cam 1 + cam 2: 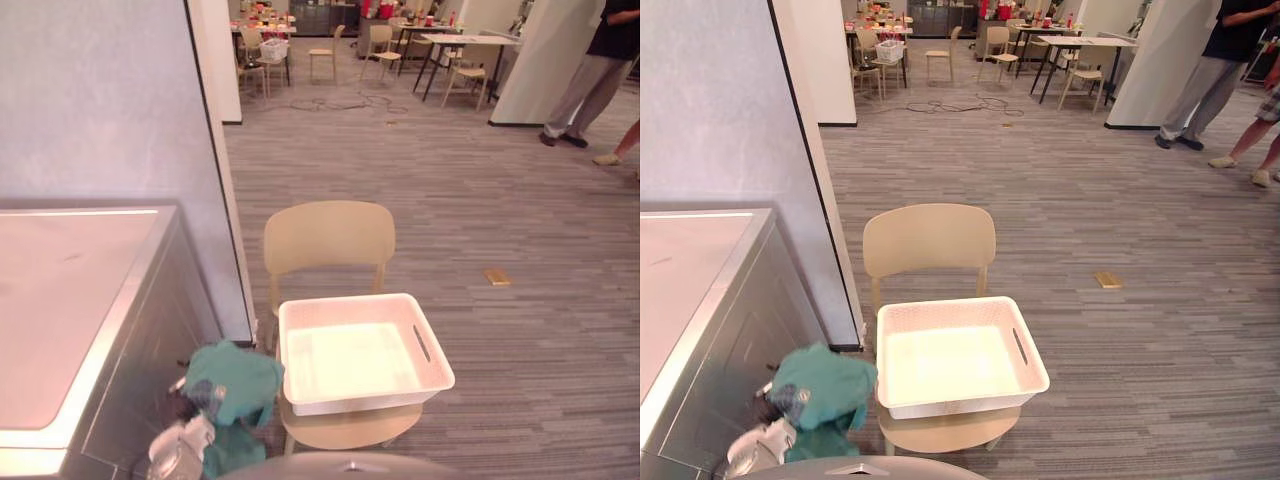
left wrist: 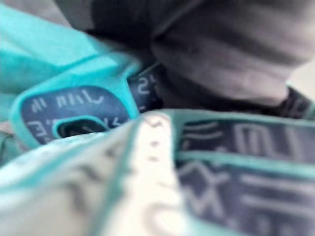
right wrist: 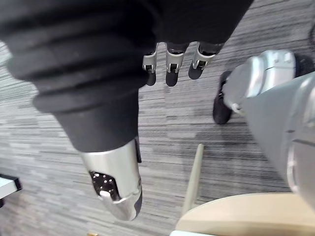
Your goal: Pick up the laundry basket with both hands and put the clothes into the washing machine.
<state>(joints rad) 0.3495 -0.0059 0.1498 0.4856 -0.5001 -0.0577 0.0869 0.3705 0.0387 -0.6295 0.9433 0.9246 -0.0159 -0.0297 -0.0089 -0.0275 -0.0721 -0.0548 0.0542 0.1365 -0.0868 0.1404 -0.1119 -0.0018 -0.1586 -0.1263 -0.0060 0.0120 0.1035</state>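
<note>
Looking down through the head cameras, I see the white laundry basket [image 1: 362, 352] sitting squarely on the seat of a beige chair [image 1: 328, 236], with only the seat's front edge showing under it. The basket has nothing inside. The teal clothes [image 1: 232, 384] hang in a bunch off the seat's left side, low down between the basket's front left corner and the steel side of the washing machine [image 1: 70, 300]. I cannot tell whether they touch the basket wall. My left hand [image 1: 182, 412] is buried under that bundle, and its wrist camera looks straight into teal cloth with a dark print; the hand is clamped on the cloth. My right hand [image 3: 170, 69] hangs over the carpet beside the chair's edge, its fingers loose and apart from the thumb, holding nothing. A person [image 1: 1210, 70] stands well off at the far right.
</note>
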